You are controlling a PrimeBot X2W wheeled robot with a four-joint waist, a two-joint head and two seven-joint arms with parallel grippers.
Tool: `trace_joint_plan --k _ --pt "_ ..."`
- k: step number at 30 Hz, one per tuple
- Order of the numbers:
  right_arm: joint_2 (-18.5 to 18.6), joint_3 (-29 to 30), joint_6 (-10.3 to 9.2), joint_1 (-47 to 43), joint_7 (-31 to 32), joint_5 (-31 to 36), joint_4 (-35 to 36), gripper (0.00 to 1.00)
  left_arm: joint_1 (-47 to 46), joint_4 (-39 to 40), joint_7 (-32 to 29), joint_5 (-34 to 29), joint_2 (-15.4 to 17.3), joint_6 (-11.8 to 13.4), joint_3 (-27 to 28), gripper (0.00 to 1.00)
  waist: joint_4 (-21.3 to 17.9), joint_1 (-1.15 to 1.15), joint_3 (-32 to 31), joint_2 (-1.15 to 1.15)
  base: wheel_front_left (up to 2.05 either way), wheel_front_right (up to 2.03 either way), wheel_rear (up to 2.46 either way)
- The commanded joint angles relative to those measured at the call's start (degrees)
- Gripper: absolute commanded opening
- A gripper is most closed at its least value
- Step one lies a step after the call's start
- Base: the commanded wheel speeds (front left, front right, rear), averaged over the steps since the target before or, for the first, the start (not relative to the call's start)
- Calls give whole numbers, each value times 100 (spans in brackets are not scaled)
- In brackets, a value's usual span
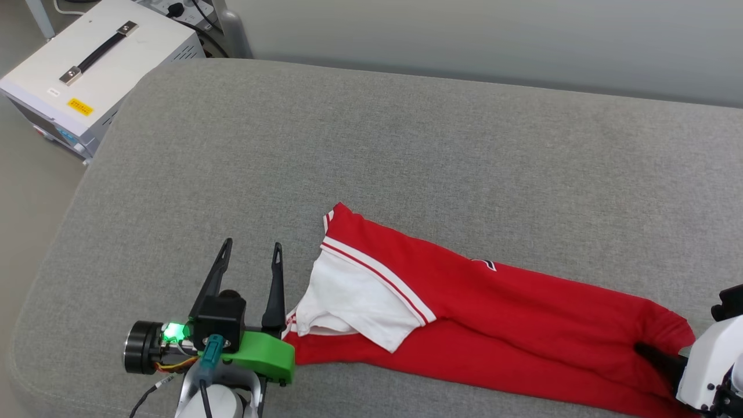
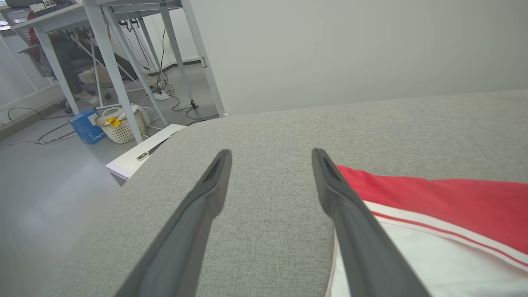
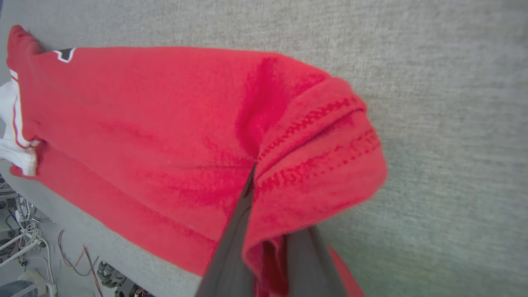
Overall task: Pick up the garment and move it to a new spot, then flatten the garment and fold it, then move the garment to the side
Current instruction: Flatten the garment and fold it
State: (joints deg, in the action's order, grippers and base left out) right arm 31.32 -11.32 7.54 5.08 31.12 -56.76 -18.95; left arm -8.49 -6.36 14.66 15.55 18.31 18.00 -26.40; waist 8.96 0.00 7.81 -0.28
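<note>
Pinching the bunched, stitched hem of the garment (image 1: 493, 302) with the right gripper (image 1: 650, 351) at the lower right of the head view, jaws closing narrowly on soft red knit folds. Lying stretched as a long, narrow band across the lower right of the grey woven, padded surface (image 1: 406, 145), ending leftward in a white sleeve edged with red-and-white striped trim. Holding the left gripper (image 1: 252, 244) just beside that sleeve at the lower left, jaws standing wide and gripping nothing, long dark tapered fingers pointing up the frame. Showing, at the upper left of the left wrist view, a pale lattice basket (image 2: 121, 128) on the floor carrying something yellow (image 2: 112, 121), near a blue box (image 2: 85, 128). Sitting at the head view's upper left: a white boxy case (image 1: 98, 75) with a black strap handle.
</note>
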Motion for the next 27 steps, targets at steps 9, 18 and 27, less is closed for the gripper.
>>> trace_joint_plan --k 9,18,27 --pt "620 227 -5 -137 -168 -41 -236 0 416 101 33 -431 -319 -347 501 100 -92 0 -247 28 0 0 0" --pt "1022 528 -5 -448 -51 -40 -138 0 672 125 34 -668 -514 -642 804 100 -191 0 -455 28 0 0 0" --pt "867 588 -5 -619 542 -314 1193 0 756 64 34 -853 -707 -845 959 100 -209 0 -526 28 0 0 0"
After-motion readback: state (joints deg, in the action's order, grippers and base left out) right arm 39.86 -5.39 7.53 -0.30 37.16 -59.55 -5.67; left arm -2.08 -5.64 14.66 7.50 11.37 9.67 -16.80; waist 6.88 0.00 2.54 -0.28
